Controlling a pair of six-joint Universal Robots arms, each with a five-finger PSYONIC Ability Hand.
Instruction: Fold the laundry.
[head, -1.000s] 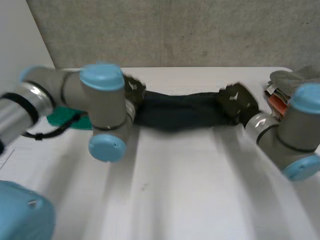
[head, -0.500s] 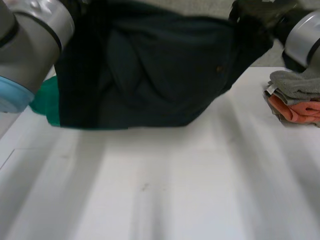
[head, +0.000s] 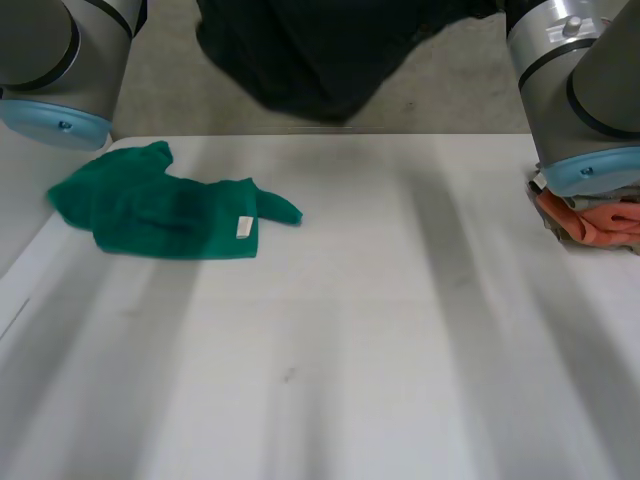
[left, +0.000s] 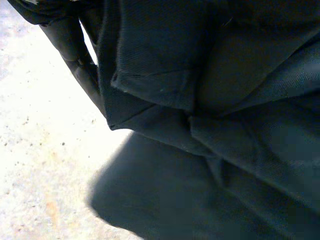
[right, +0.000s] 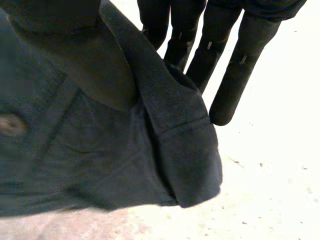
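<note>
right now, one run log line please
dark garment: held above table | left hand: gripping it | right hand: gripping it | green cloth: crumpled on table

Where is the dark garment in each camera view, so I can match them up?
Head view: the dark garment hangs over the far edge of the white table, between the left arm and right arm.
Left wrist view: it lies against the left hand, spreading past its fingers.
Right wrist view: its folded edge sits at the fingertips of the right hand.
Shared landmark: the pale surface below the cloth, likely that table.
</note>
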